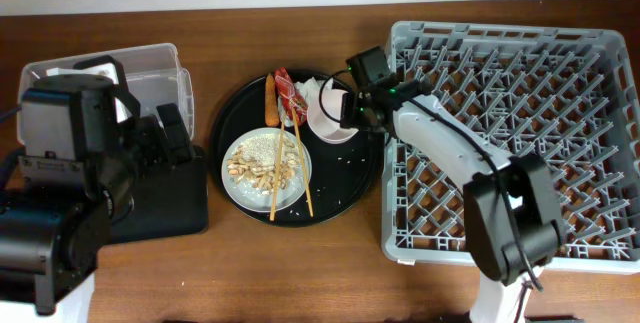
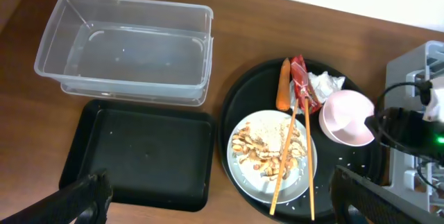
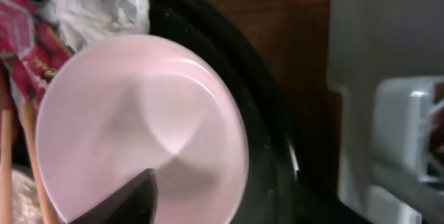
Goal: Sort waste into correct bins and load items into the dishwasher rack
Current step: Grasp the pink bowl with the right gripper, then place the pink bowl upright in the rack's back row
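- Pink bowl (image 3: 139,127): one finger (image 3: 132,200) of the right gripper (image 1: 342,108) lies inside its lower rim; I cannot tell if it squeezes.
- Left gripper (image 2: 222,182): fingers wide apart.

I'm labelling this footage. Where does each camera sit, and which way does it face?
Overhead: above the table, facing straight down; both arms show.
Left wrist: high, facing down on clear tub, black tray; its fingers at bottom corners.
Right wrist: close over the bowl; one dark finger shows.
Shared: all see the bowl.

Red wrapper (image 1: 288,95), orange stick (image 1: 270,103), grey rack (image 1: 500,31)
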`<move>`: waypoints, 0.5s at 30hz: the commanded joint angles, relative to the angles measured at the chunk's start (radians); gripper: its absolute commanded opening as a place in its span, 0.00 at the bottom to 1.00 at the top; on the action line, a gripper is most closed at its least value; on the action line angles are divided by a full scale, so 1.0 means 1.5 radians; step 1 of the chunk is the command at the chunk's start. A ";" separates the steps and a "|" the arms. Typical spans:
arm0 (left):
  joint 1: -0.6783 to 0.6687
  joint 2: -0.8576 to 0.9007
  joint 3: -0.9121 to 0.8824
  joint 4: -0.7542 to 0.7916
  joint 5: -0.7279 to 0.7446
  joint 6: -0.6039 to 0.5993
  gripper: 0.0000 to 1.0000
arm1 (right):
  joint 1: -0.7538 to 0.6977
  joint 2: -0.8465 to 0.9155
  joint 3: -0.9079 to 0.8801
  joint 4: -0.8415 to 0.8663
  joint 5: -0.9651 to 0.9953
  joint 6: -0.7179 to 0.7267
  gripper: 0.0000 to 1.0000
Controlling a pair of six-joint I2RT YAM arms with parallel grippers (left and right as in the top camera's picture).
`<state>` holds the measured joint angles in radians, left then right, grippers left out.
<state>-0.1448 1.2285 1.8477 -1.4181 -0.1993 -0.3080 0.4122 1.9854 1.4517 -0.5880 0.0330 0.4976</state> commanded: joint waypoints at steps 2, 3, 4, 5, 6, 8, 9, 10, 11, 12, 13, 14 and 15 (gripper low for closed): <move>-0.002 -0.003 0.002 -0.019 -0.012 -0.009 0.99 | 0.000 0.041 0.013 0.011 -0.022 0.011 0.34; -0.002 -0.003 0.002 -0.024 -0.012 -0.009 0.99 | 0.000 0.047 0.013 0.010 -0.025 0.019 0.33; -0.002 -0.003 0.002 -0.025 -0.012 -0.009 0.99 | 0.001 0.053 0.013 0.008 -0.033 0.024 0.26; -0.002 -0.003 0.002 -0.025 -0.012 -0.009 0.99 | 0.000 0.051 0.014 0.003 -0.034 0.020 0.16; -0.002 -0.003 0.002 -0.025 -0.012 -0.009 0.99 | -0.001 0.042 0.021 -0.010 -0.034 0.006 0.04; -0.002 -0.003 0.002 -0.025 -0.012 -0.009 0.99 | 0.000 0.006 0.052 -0.055 -0.032 -0.038 0.04; -0.002 -0.003 0.002 -0.025 -0.012 -0.009 0.99 | 0.000 -0.014 0.068 -0.077 -0.031 -0.051 0.04; -0.002 -0.003 0.002 -0.025 -0.012 -0.009 0.99 | 0.000 -0.047 0.090 -0.110 -0.016 -0.052 0.04; -0.002 -0.003 0.002 -0.025 -0.012 -0.009 0.99 | 0.000 -0.087 0.112 -0.146 0.021 -0.053 0.04; -0.002 -0.003 0.002 -0.025 -0.012 -0.009 0.99 | -0.001 -0.136 0.125 -0.182 0.078 -0.053 0.04; -0.002 -0.003 0.002 -0.025 -0.012 -0.009 0.99 | 0.000 -0.173 0.127 -0.207 0.136 -0.053 0.04; -0.002 -0.003 0.002 -0.025 -0.012 -0.009 0.99 | -0.001 -0.200 0.127 -0.229 0.199 -0.052 0.04; -0.002 -0.003 0.002 -0.025 -0.012 -0.009 0.99 | -0.001 -0.239 0.127 -0.270 0.361 -0.051 0.04</move>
<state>-0.1448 1.2285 1.8477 -1.4551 -0.1997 -0.3084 0.4122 1.7267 1.6207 -0.9234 0.1867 0.4255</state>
